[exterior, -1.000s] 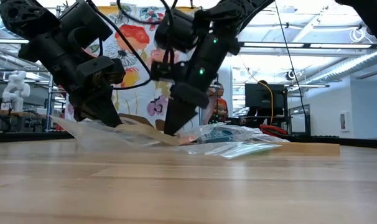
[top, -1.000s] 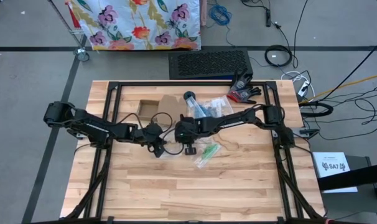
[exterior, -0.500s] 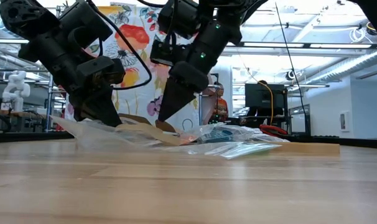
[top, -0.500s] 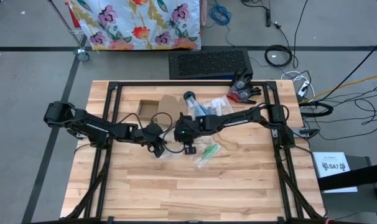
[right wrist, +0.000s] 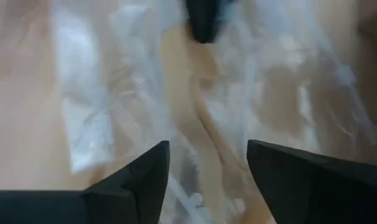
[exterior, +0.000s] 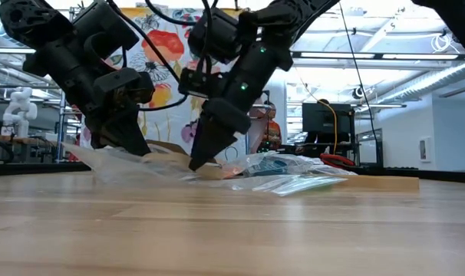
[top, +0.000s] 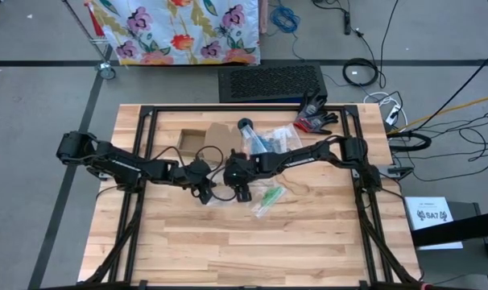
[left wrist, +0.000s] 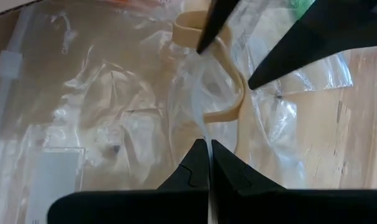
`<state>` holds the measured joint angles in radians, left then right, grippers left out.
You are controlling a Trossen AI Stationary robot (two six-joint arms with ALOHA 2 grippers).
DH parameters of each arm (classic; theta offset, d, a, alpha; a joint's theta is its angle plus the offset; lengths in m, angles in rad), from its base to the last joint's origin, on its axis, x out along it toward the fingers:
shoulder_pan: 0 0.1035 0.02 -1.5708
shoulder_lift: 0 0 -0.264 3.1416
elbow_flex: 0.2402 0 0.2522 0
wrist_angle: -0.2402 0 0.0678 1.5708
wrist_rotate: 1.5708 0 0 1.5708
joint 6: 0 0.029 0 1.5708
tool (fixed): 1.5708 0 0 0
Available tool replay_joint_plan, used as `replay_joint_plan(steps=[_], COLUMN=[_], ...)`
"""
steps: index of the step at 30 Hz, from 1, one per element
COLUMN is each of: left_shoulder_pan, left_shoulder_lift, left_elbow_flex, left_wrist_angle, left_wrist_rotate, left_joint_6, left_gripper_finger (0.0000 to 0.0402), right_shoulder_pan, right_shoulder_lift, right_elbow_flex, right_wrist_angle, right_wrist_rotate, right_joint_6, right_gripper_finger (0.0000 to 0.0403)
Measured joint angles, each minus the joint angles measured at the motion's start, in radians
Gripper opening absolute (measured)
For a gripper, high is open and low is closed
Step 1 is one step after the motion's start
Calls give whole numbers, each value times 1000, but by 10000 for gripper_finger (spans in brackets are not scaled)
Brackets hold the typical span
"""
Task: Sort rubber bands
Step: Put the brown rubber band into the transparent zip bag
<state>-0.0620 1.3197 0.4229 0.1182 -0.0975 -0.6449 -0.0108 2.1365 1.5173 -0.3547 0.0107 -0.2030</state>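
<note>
Even, bright overhead light fills the high view, with soft shadows on the counter (top: pixel 308 242). The low view is backlit, arms in silhouette. The right wrist view is blurred; bags (left wrist: pixel 101 99) glare.

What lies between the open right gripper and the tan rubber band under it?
Nothing visible: the right gripper, fingers spread, hangs over the tan rubber band, which lies on the clear plastic bag. The shut left gripper pins that bag nearby.

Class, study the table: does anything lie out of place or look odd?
Yes. A tan rubber band lies twisted over a crumpled clear plastic bag mid-table, between the shut left gripper and the open right gripper, rather than in a sorted group.
</note>
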Motion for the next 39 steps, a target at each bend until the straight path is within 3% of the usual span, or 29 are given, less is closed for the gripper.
replay_joint_plan(steps=[3,8,10,23,29,39], left_shoulder_pan=[0,0,0,1,3,1], left_shoulder_lift=[0,0,0,0,0,-16], left_elbow_flex=[0,0,0,0,0,-1], left_wrist_angle=[-1,1,1,4,76,121], left_wrist_rotate=[0,1,1,15,15,75], left_joint_6=[0,1,0,-2,-4,-8], left_gripper_finger=[0,0,0,0,0,0], right_shoulder_pan=[7,13,14,35,48,83], right_shoulder_lift=[-3,-6,-6,-58,-42,11], right_elbow_flex=[1,1,1,74,77,75], right_wrist_angle=[-10,-62,-71,-7,180,177], right_wrist_rotate=[72,94,96,114,101,164], right_joint_6=[51,53,53,52,34,94], right_gripper_finger=[178,38,14,1,0,0])
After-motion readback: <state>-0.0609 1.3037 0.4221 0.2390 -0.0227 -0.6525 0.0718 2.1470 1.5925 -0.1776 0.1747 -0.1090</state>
